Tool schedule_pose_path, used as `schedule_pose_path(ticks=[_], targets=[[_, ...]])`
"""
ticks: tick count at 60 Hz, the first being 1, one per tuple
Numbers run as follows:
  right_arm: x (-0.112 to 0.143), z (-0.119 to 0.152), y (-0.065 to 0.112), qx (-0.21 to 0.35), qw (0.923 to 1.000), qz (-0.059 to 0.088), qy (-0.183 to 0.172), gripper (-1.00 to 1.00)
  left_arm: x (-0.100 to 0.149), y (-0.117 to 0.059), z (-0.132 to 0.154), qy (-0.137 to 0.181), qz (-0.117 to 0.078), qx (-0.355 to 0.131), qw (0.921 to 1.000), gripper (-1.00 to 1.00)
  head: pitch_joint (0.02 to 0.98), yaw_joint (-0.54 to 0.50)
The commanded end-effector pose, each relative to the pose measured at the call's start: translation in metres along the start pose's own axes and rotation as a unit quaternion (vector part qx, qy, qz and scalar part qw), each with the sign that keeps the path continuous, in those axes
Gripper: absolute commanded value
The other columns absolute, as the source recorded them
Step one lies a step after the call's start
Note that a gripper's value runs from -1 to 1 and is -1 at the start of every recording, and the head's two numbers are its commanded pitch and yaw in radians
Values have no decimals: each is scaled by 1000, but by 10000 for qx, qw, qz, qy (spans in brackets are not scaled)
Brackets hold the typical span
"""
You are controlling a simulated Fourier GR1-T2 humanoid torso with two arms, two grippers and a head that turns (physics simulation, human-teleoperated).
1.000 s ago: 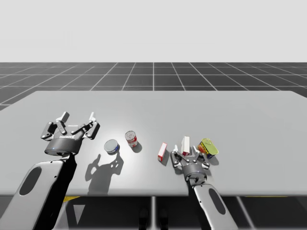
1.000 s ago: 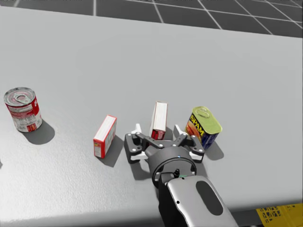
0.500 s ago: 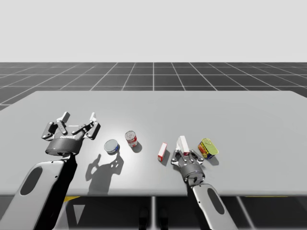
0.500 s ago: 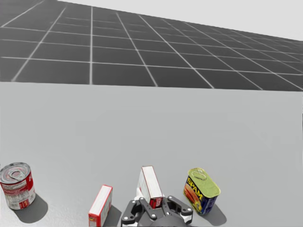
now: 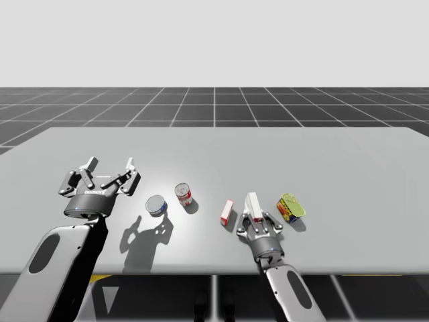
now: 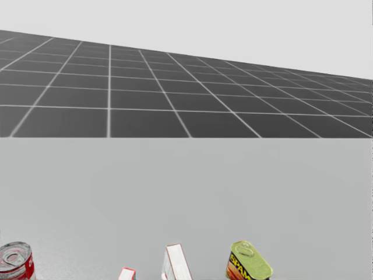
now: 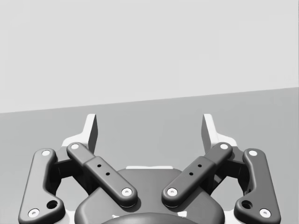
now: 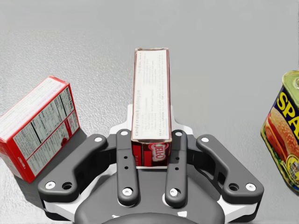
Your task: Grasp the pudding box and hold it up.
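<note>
The pudding box (image 8: 150, 93), a narrow red and white carton, is between the fingers of my right gripper (image 8: 150, 122), which is shut on its near end from both sides. The high view shows the box (image 5: 252, 204) held lengthwise by my right gripper (image 5: 255, 217) near the table's front edge. Its far end (image 6: 176, 263) also shows low in the head view. My left gripper (image 5: 107, 169) hovers at the table's left, open and holding nothing, its fingers (image 7: 91, 128) spread wide.
A second red box (image 5: 227, 212) stands just left of the held one. A yellow-topped tin (image 5: 291, 208) is close on its right. Further left are a red can (image 5: 184, 194) and a flat blue can (image 5: 156, 204). The grey table (image 5: 301, 154) stretches behind them.
My head has turned upward, so the objects dropped to the bottom of its view. My right gripper closed on the pudding box and shifted slightly left with it. The left arm stayed still.
</note>
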State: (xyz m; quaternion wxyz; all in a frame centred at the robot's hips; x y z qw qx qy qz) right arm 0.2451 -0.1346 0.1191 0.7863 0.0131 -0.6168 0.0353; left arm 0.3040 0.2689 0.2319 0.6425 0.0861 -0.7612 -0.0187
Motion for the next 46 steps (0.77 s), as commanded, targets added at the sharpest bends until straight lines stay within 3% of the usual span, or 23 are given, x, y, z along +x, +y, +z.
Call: schedule_pose_path(ticks=[1, 7, 19, 46], targets=[[18, 0, -7, -339, 9981, 77, -507, 1000, 0, 1, 0, -16, -15, -9, 10000, -1000, 461, -280], [36, -2, -11, -344, 9960, 123, -813, 1000, 0, 1, 0, -14, -6, -6, 10000, -1000, 463, -283], [75, -7, -18, -459, 9904, 68, -1301, 1000, 0, 1, 0, -45, -28, -21, 10000, -1000, 464, -285], [162, -7, -39, -679, 9650, 468, -2489, 1000, 1, 4, -1, -43, -19, 8, 10000, -1000, 459, -300]])
